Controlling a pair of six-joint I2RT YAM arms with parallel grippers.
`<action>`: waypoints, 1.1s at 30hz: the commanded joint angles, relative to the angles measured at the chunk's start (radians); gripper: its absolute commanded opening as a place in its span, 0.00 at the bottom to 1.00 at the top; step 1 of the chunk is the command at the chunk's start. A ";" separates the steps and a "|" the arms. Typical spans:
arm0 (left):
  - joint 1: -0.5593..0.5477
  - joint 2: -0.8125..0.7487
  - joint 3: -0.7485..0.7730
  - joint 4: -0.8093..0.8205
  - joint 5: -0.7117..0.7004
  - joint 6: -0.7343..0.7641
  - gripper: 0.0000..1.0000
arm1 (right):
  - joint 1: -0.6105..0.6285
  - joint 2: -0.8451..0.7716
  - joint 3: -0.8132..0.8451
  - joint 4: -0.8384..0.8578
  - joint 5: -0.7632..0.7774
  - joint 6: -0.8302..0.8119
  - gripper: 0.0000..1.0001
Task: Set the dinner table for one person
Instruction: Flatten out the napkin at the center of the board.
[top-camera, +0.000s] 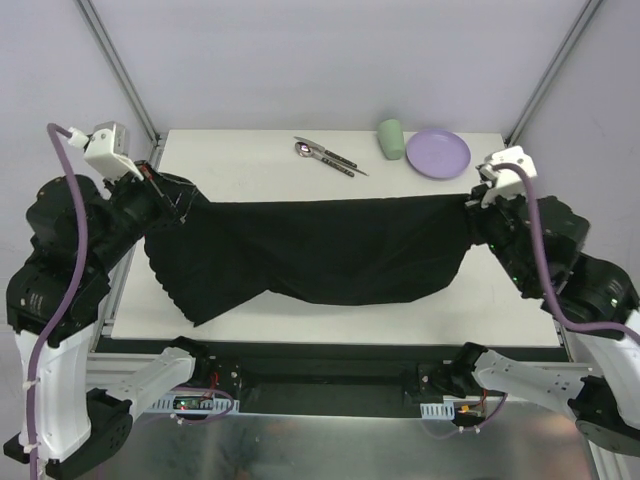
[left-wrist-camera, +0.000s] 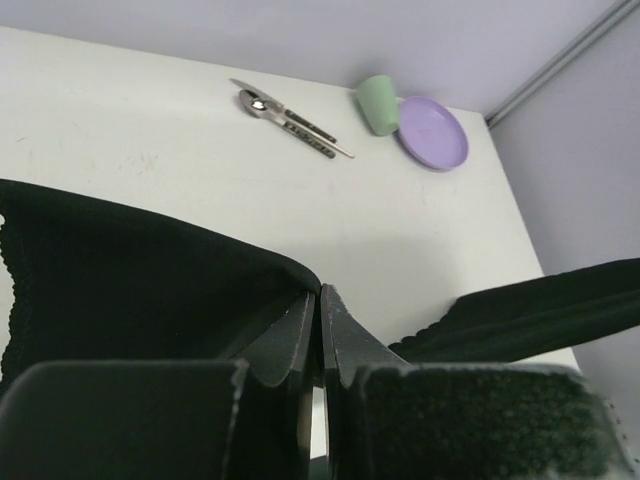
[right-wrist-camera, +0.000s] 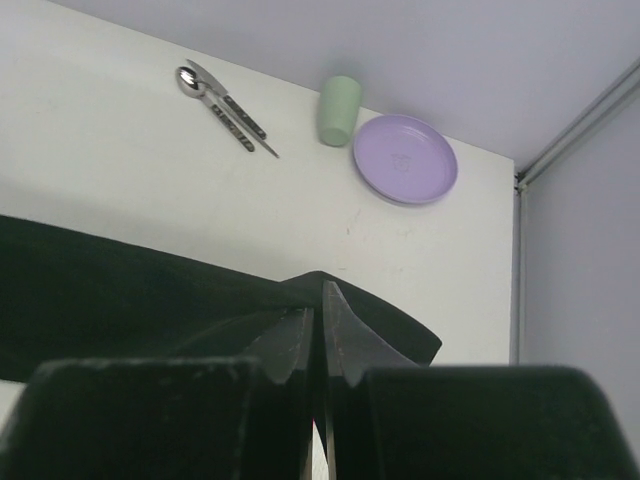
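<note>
Dinner table (top-camera: 300, 165): black mat (top-camera: 320, 250), mid-frame, pinched at either end by left gripper (left-wrist-camera: 318, 305) and right gripper (right-wrist-camera: 318, 300); next, likely, lower it flat.

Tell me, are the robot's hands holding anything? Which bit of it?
Yes. Both hold the black cloth. The left gripper pinches its left end, and the right gripper pinches its right end.

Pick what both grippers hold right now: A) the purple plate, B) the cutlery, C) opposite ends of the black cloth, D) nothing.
C: the left gripper and right gripper are each shut on an end of the black cloth stretched between them; the purple plate and cutlery lie apart at the far edge.
</note>
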 joint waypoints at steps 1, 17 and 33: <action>0.001 0.060 -0.040 0.107 -0.098 0.055 0.00 | -0.016 0.082 -0.050 0.157 0.162 -0.022 0.01; 0.090 0.564 0.203 0.395 -0.091 0.219 0.00 | -0.378 0.516 0.146 0.479 0.035 -0.132 0.01; 0.132 0.334 -0.041 0.529 -0.031 0.184 0.00 | -0.369 0.270 -0.019 0.484 -0.083 -0.051 0.01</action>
